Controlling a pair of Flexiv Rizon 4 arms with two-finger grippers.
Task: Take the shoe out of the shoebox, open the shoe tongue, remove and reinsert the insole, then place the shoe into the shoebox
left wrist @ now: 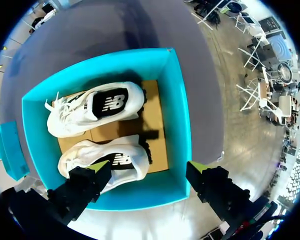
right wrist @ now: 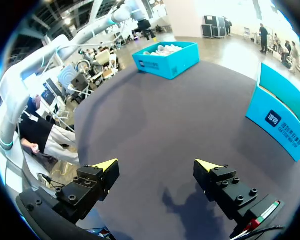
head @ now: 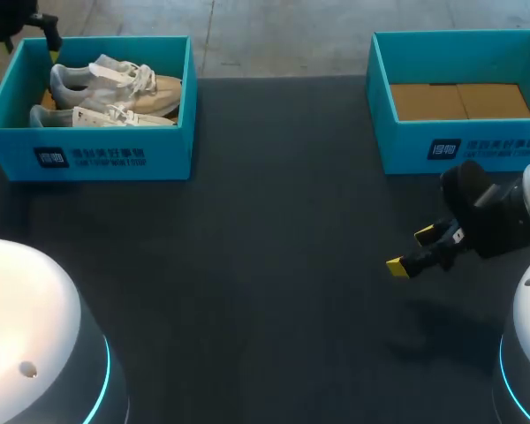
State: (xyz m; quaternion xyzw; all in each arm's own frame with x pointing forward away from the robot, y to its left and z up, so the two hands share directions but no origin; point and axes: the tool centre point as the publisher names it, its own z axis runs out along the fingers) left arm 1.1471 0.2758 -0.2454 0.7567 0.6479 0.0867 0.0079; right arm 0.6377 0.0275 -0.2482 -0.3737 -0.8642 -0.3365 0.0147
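Note:
Two pale sneakers lie side by side in the left blue shoebox (head: 115, 155), one further back (head: 115, 84) and one nearer (head: 97, 115). In the left wrist view both sneakers (left wrist: 95, 107) (left wrist: 105, 160) show their dark insoles from above, resting on the box's cardboard floor. My left gripper (left wrist: 146, 170) hangs open above the far left corner of that box (left wrist: 177, 115), its fingers apart and touching nothing. In the head view it shows only as a dark shape (head: 31, 25) at the box's far left corner. My right gripper (head: 420, 252) (right wrist: 156, 165) is open and empty, well above the dark table.
A second blue shoebox (head: 464, 146) (right wrist: 280, 117) stands at the back right, holding only a cardboard liner (head: 459, 100). The dark table (head: 265, 265) stretches between the two boxes. The left box (right wrist: 165, 65) shows far ahead of the right gripper.

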